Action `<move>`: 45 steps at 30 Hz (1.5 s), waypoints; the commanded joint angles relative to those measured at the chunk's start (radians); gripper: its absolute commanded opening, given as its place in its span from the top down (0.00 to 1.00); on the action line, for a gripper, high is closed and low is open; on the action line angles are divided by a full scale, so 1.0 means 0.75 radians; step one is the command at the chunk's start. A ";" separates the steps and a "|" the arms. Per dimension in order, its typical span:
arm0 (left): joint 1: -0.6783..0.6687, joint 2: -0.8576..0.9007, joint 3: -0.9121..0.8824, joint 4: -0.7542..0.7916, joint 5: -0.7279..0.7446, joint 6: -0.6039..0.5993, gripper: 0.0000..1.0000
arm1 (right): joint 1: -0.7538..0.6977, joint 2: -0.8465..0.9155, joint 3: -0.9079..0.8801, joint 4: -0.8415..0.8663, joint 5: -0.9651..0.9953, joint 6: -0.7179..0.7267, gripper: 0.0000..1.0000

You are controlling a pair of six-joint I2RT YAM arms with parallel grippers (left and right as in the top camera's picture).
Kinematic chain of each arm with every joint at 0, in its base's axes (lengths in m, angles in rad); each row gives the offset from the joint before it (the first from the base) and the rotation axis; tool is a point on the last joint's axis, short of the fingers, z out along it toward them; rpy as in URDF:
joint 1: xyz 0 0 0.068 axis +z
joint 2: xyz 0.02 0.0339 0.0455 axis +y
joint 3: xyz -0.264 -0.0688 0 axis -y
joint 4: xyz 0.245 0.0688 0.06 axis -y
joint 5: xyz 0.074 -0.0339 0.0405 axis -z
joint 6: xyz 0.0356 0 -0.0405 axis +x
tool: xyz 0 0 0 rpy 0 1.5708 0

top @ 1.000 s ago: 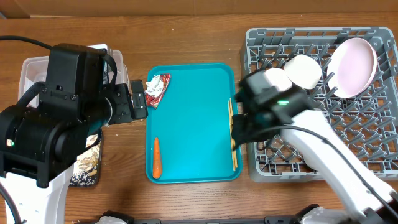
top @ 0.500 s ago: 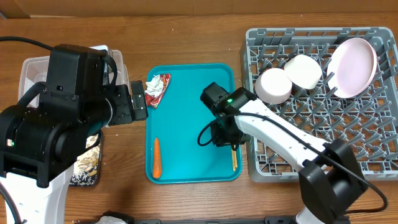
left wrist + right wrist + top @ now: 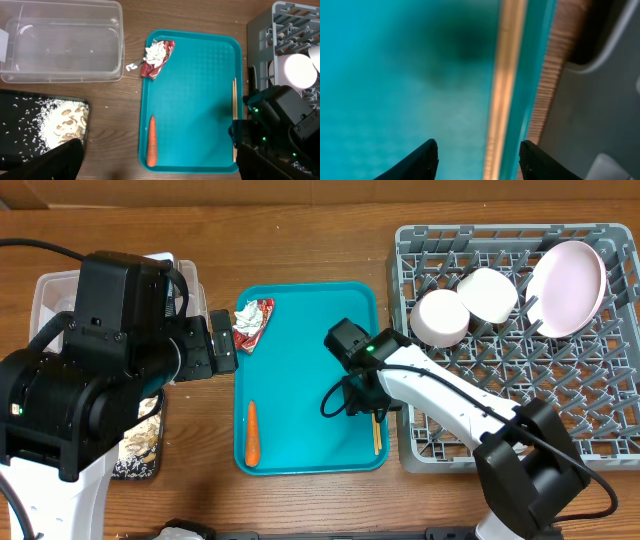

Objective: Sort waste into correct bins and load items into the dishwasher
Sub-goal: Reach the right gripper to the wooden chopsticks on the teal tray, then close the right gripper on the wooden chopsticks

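Dishes [image 3: 568,285] are standing in the rack [image 3: 560,410] beside the teal tray [image 3: 310,330]. Carrot [image 3: 252,432], wrapper [image 3: 252,323] and chopsticks [image 3: 233,100] are lying on it unsorted, the right end effector [image 3: 477,155] straddling the chopsticks, jaws apart.

The right gripper [image 3: 478,152] comes from the rack [image 3: 560,390] to the chopsticks [image 3: 504,75] at the tray's [image 3: 300,340] right edge, jaws wider.

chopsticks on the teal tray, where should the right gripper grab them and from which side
Mid-length, from straight above, jaws closing across their thin width. The chopsticks lie flat and parallel, hard against one long wall of the teal tray, so a sideways approach looks blocked. The right gripper hangs open astride them.
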 commanded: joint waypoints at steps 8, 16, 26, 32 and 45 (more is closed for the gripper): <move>0.005 0.002 0.001 0.007 0.016 0.020 0.00 | -0.089 0.014 -0.056 0.105 -0.093 -0.119 0.45; 0.005 0.003 0.001 0.007 0.016 0.020 0.00 | -0.069 0.028 -0.077 0.171 -0.155 -0.205 0.50; 0.005 0.003 0.001 0.007 0.016 0.020 0.00 | -0.069 0.063 -0.180 0.288 -0.142 -0.215 0.50; 0.005 0.003 0.001 0.007 0.016 0.020 0.00 | -0.060 0.062 -0.225 0.325 -0.176 -0.261 0.58; 0.005 0.003 0.001 0.007 0.016 0.020 0.00 | 0.001 -0.112 -0.035 0.144 -0.200 -0.259 0.55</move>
